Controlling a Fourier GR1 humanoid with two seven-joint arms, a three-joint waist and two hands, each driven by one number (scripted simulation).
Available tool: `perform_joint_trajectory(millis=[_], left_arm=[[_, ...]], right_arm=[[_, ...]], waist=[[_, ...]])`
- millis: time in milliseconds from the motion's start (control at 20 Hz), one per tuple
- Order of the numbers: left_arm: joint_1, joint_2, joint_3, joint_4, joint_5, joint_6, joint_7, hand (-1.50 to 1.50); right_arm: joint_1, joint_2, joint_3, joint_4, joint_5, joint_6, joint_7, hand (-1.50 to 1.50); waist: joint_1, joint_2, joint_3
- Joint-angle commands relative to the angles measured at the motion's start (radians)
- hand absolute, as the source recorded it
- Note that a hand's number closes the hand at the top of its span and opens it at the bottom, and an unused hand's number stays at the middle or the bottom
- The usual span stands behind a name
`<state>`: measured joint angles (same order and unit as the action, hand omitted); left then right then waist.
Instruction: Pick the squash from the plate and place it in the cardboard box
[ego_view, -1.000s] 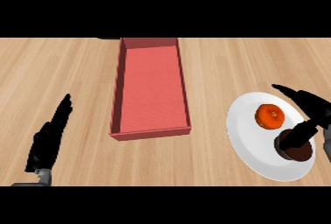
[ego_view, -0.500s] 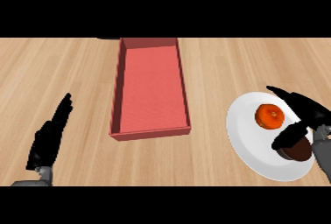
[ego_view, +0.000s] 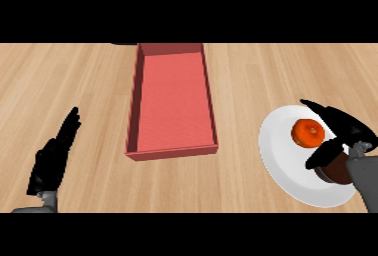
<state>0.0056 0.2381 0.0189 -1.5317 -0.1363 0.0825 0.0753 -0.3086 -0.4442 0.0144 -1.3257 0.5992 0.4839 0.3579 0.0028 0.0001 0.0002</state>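
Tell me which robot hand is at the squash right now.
The right robot hand, open around the orange squash on the white plate; the left robot hand rests far off.

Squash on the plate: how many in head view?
1. The orange squash sits on the white plate at the right, between the thumb and fingers of the open right hand. The hand covers part of the plate, so something could be hidden there.

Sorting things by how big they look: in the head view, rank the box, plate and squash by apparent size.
1. Red box, largest.
2. White plate.
3. Orange squash, smallest, beside the right hand.
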Motion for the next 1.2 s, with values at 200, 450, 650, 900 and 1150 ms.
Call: perform_joint_trajectory(millis=[200,450,650,900,1150], left_arm=[[0.01,-0.014,0.037,0.034,-0.029,-0.017,-0.059,0.0],[0.042,-0.005,0.053,-0.087,0.011,-0.073,0.035,0.0],[0.011,-0.054,0.015,-0.03,-0.057,-0.024,0.016,0.0],[-0.006,-0.077,-0.006,-0.008,-0.086,-0.011,-0.001,0.0],[0.038,-0.073,0.026,-0.002,-0.068,-0.005,-0.008,0.0]], right_arm=[[-0.014,0.059,0.015,0.11,0.103,-0.054,-0.066,-1.5],[-0.037,0.027,-0.045,0.193,0.082,-0.018,-0.145,1.5],[-0.046,0.019,-0.016,0.157,0.163,-0.102,-0.177,1.5],[-0.037,0.019,-0.004,0.142,0.25,-0.23,-0.19,1.5],[0.097,0.206,0.087,-0.11,0.361,-0.303,0.173,1.5]], waist=[[0.002,0.001,0.0],[0.004,0.0,0.0],[0.002,0.001,0.0],[-0.001,0.001,0.0],[-0.033,-0.011,-0.004]])
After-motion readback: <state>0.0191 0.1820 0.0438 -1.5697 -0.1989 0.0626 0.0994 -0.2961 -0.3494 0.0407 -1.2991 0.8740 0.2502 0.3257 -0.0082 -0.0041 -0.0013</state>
